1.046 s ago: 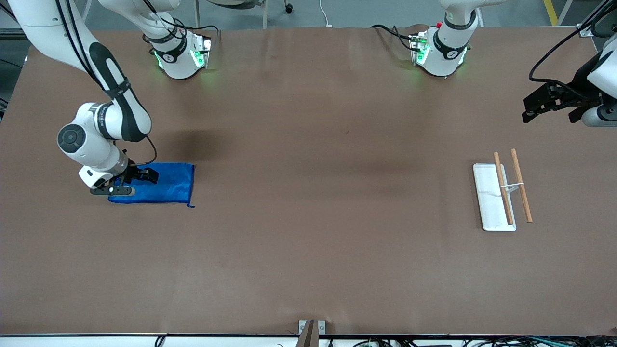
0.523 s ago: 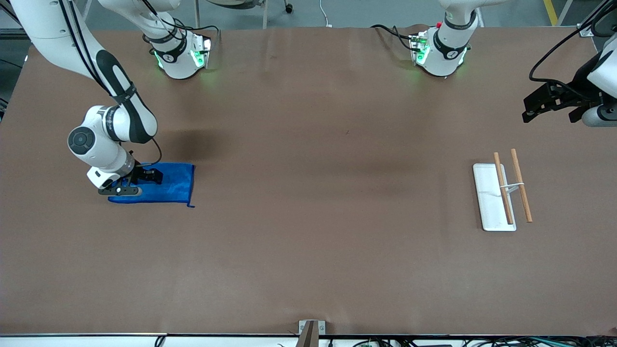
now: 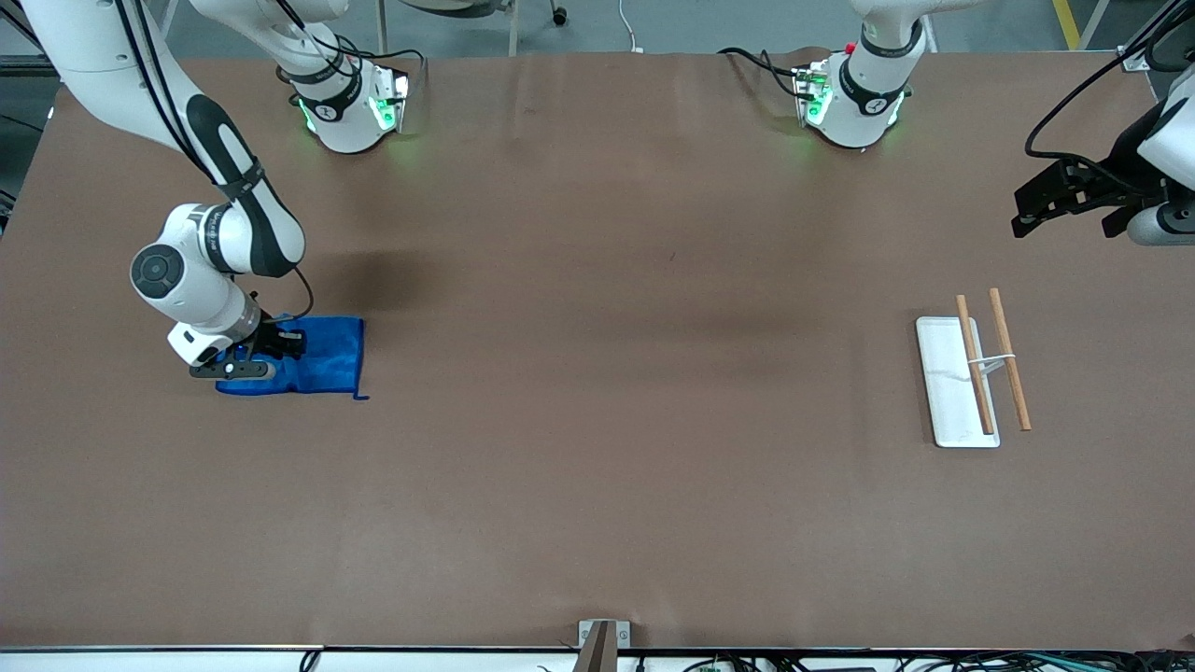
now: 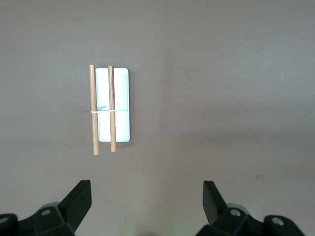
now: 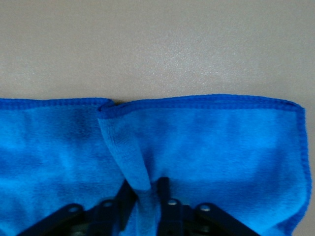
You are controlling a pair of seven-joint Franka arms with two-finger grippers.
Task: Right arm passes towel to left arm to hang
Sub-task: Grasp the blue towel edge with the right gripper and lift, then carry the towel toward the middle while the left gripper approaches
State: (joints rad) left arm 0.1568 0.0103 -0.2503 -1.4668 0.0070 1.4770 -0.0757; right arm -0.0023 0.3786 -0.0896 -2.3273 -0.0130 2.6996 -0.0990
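The blue towel (image 3: 327, 359) lies on the brown table at the right arm's end. My right gripper (image 3: 271, 347) is down on it, and the white right arm (image 3: 224, 243) bends over it. In the right wrist view the right gripper (image 5: 146, 189) is shut on a raised fold (image 5: 129, 160) of the towel (image 5: 221, 142), pinched between its black fingers. My left gripper (image 3: 1064, 219) hangs open in the air over the table edge at the left arm's end. Nothing sits between the left gripper (image 4: 146, 189) fingers.
A small rack stands near the left arm's end: a white base (image 3: 945, 392) with two wooden rods (image 3: 1010, 359) across it, also seen in the left wrist view as white base (image 4: 122, 105) and rods (image 4: 93, 108). Both arm bases glow green at the table's back edge.
My right gripper has shut on the towel, bunching a fold. The towel's edge toward the left arm's end has drawn in slightly. The left arm has not moved.
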